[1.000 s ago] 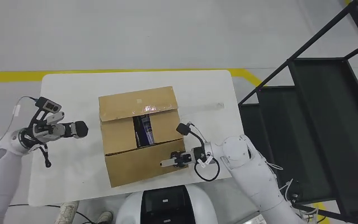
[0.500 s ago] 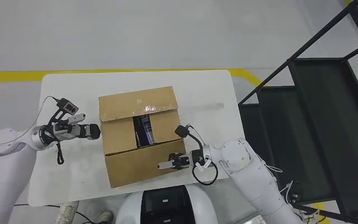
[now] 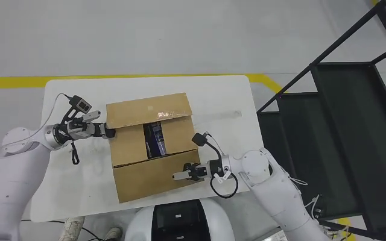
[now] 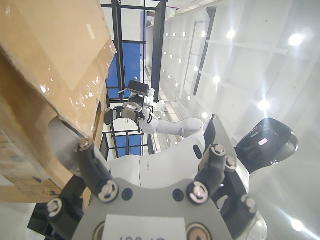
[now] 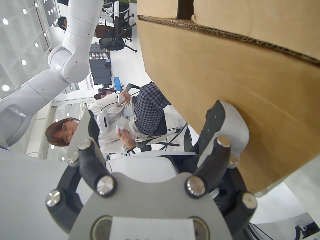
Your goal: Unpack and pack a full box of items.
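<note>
A brown cardboard box [image 3: 151, 172] stands in the middle of the white table [image 3: 72, 193]. Its top flaps are parted by a narrow gap that shows a dark blue item [image 3: 157, 140] inside. My left gripper [image 3: 107, 131] is at the box's left edge, open. In the left wrist view this gripper [image 4: 137, 131] has one finger tucked under the taped far flap [image 4: 55, 41]. My right gripper [image 3: 181, 176] is at the near flap's right part, open. In the right wrist view it [image 5: 152, 123] has one finger against the cardboard [image 5: 225, 71].
A black metal stair frame [image 3: 325, 120] stands right of the table. A yellow floor line [image 3: 60, 79] runs behind the table. Bare table surface lies left of the box and at the back right.
My left gripper has moved right across the table and now touches the box's left edge under the far flap. The right gripper has stayed at the near flap.
</note>
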